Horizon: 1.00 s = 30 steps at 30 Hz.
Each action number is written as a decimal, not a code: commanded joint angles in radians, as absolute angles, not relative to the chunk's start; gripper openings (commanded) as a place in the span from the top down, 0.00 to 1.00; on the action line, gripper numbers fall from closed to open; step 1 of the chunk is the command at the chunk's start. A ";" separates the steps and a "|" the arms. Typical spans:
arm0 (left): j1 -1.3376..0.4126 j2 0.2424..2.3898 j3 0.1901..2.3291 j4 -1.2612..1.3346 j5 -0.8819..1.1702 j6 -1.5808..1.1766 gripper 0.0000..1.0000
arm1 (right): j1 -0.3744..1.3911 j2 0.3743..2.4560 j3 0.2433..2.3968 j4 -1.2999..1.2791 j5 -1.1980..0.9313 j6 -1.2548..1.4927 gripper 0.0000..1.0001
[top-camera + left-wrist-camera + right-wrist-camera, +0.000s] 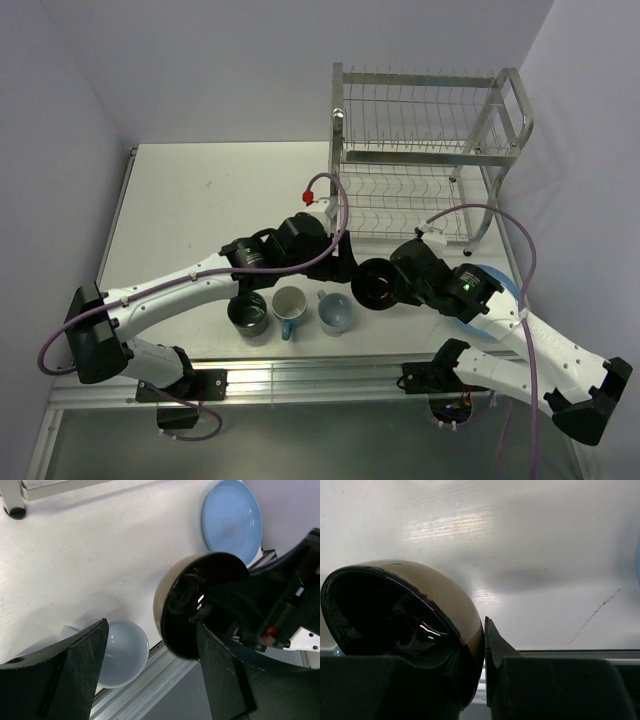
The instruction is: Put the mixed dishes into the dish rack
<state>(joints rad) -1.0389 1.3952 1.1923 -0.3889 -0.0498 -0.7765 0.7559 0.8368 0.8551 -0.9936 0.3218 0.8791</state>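
The shiny two-tier steel wire dish rack stood at twelve o'clock. At its six o'clock the small black-inside, tan-outside bowl hung tilted, rim pinched by the right gripper. The left gripper gaped empty beside it. That thin, glossy rim might slip, dropping the bowl.

I read no words, brand names, numbers or signs in any of my three camera views. The only mark I find is a faint pale emblem near the middle of the light blue plate, seen from the left wrist camera. It is too small and blurred for me to tell whether it is lettering or a logo.
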 commanded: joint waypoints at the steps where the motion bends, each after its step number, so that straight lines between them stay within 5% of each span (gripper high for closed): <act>1: -1.063 1.420 1.244 -0.361 -0.080 -0.792 0.23 | 0.836 0.854 0.966 -1.025 0.411 0.939 1.00; 9: -1.077 1.450 1.236 -0.370 -0.094 -0.795 0.27 | 0.953 0.890 1.061 -1.042 0.451 0.989 1.00; 11: -1.080 1.453 1.233 -0.365 -0.087 -0.795 0.39 | 0.980 0.896 1.084 -1.048 0.466 1.002 1.00; 16: -1.080 1.428 1.198 -0.313 -0.038 -0.775 1.00 | 1.022 0.884 1.101 -1.037 0.469 0.993 1.00; 20: -1.075 1.382 1.155 -0.242 0.000 -0.747 1.00 | 1.023 0.839 1.088 -1.009 0.434 0.959 0.94; 24: -1.045 1.292 1.067 -0.154 0.075 -0.742 1.00 | 1.023 0.795 1.075 -0.982 0.367 0.904 0.54; 29: -0.963 1.189 0.948 -0.011 0.207 -0.755 1.00 | 1.025 0.669 1.013 -0.887 0.258 0.861 0.26; 30: -0.953 1.180 0.936 0.026 0.245 -0.762 1.00 | 1.023 0.645 0.973 -0.864 0.224 0.858 0.11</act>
<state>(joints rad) -0.9833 1.2575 0.9504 -0.1947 0.1066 -0.7444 1.0168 0.7078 1.0222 -0.9588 0.3061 0.8951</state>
